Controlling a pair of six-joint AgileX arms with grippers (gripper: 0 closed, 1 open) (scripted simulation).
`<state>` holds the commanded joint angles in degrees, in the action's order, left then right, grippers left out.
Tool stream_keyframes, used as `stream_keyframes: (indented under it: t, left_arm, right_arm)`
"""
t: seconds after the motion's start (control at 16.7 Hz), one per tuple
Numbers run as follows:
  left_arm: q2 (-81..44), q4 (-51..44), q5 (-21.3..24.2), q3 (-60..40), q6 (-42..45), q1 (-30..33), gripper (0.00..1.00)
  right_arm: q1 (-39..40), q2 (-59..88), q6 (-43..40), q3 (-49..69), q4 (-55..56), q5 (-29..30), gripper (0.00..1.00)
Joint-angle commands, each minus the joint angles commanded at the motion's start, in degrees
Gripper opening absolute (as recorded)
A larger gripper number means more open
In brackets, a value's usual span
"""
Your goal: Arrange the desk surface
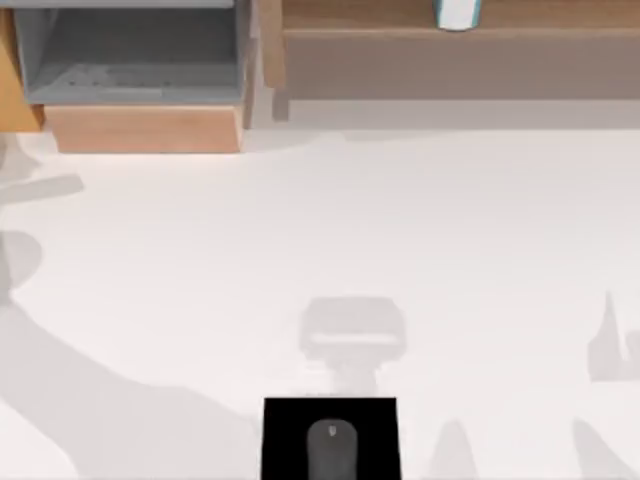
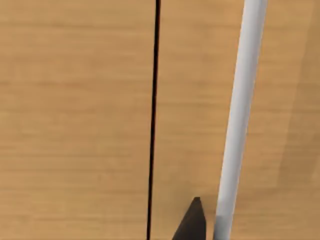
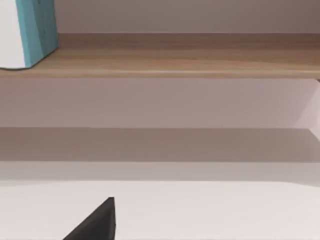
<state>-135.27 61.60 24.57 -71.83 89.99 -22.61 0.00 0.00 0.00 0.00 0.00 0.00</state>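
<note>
The desk surface [image 1: 480, 250] is spread from the black pad [image 1: 285, 440] to the shelf [image 3: 175, 62] — just beneath the right gripper [image 3: 97, 222]; the left gripper [image 2: 192, 220] is faced at wood panelling [image 2: 75, 125]. Neither's grip can be told.

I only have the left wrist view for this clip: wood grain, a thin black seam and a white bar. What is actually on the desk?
Observer: A black square pad lies on the white desk surface, at the middle of the top view's bottom edge, with a grey mouse on it.
Operator: Is the drawer open or closed?
Observer: Open. The drawer at the top view's upper left is pulled out, showing its grey inside.
Operator: Anything on the shelf?
Observer: Yes, a white and teal object stands on the wooden shelf at the back right.
</note>
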Motion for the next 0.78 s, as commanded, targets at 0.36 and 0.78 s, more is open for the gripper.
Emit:
stream_keyframes:
  t: [0.36,0.78]
  left_arm:
    - [-0.2,0.1,0.0,2.0,-0.4,-0.9,1.0]
    - [3.7,5.0,2.4,11.3,0.0,-2.9,1.0]
  right_arm:
    - [0.0,0.0,0.0,0.0,0.0,0.0,1.0]
    - [0.0,0.0,0.0,0.0,0.0,0.0,1.0]
